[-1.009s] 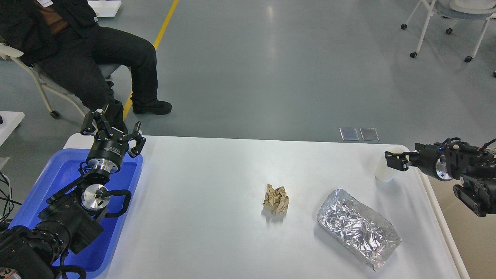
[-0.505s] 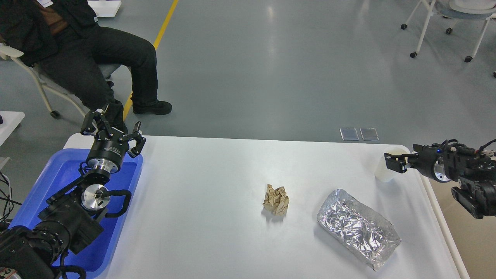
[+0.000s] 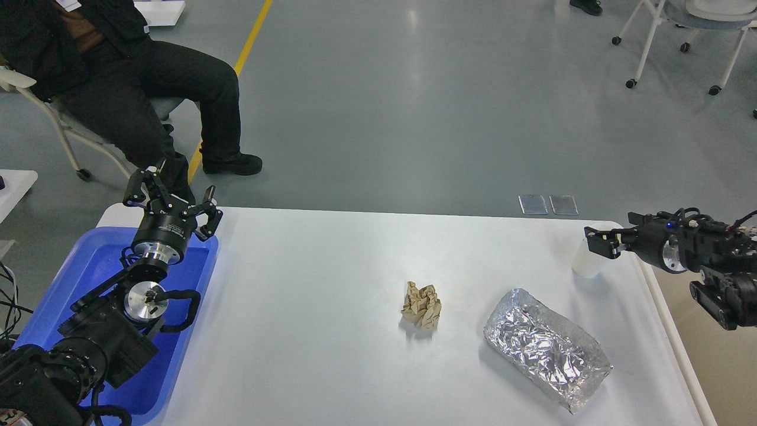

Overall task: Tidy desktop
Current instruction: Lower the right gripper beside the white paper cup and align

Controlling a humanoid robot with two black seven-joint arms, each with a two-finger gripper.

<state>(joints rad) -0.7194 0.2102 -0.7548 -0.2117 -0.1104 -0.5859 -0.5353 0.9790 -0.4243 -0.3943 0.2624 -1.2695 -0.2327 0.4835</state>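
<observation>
The white desktop [image 3: 331, 278] holds a crumpled brown paper ball [image 3: 421, 305] near the middle, a crumpled silver foil packet [image 3: 545, 348] to its right and a white cup [image 3: 585, 265] at the far right corner. My right gripper [image 3: 596, 245] comes in from the right and sits over the cup's top, hiding its rim. Its fingers are dark and side-on, so I cannot tell whether they hold the cup. My left gripper [image 3: 171, 200] is open and empty, pointing level and away above the far edge of the blue tray [image 3: 71, 278].
The blue tray lies on the desktop's left end under my left arm. A seated person [image 3: 136, 77] is beyond the far left corner. Wheeled chairs [image 3: 686, 35] stand at the far right. The desktop's right edge runs just under my right arm.
My right gripper has moved slightly up and to the left at the cup, and the cup's rim no longer shows behind it. The left arm has not moved.
</observation>
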